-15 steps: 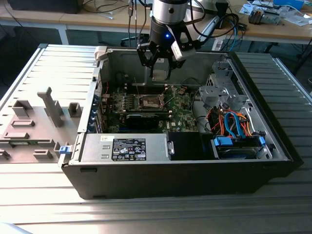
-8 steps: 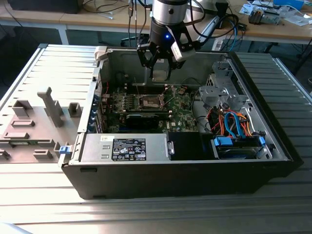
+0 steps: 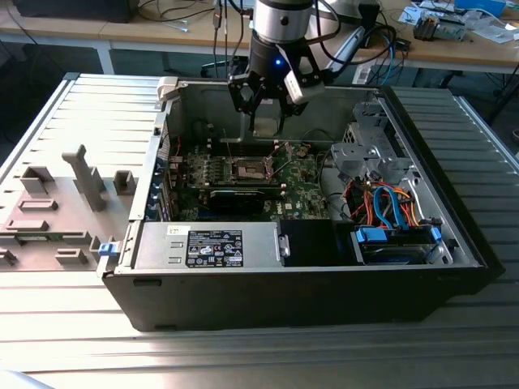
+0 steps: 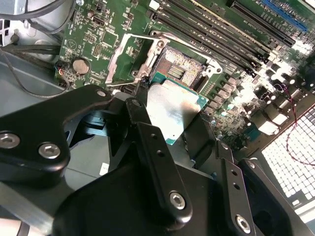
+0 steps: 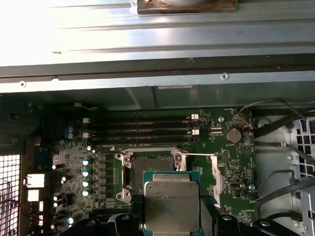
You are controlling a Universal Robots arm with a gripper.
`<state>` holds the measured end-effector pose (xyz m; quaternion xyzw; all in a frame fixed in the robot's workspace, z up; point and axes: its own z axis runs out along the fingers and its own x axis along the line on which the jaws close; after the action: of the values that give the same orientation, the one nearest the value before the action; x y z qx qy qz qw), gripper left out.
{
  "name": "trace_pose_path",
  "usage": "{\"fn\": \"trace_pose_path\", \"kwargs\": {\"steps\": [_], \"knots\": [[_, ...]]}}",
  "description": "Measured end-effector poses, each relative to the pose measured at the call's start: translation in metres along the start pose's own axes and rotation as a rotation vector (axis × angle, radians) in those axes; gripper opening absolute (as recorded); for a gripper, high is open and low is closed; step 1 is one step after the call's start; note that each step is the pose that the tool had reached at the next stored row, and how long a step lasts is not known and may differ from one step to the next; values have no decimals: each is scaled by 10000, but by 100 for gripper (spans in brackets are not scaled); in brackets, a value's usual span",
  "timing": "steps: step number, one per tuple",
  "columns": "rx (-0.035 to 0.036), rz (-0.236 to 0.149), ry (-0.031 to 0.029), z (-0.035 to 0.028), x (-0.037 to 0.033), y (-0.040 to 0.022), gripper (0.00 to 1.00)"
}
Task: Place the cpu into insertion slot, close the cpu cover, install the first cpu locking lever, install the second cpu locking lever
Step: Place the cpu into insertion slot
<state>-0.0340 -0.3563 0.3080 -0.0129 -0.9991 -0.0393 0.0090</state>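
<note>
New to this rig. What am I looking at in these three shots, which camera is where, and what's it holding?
One robot arm with a gripper reaches into an open computer case lying on a ribbed metal table. The exterior view is a camera off the arm, showing the whole scene. Both wrist views come from cameras riding on the arm, facing the green circuit board. The gripper is shut on a square silver processor chip, held near the socket, which is empty. Grey holders sit on the table at the exterior view's left.
</note>
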Motion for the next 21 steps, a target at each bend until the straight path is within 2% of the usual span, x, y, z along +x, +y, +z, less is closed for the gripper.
{"fn": "trace_pose_path", "kwargs": {"steps": [21], "knots": [[42,0,-1,67,-1,-5,54]]}}
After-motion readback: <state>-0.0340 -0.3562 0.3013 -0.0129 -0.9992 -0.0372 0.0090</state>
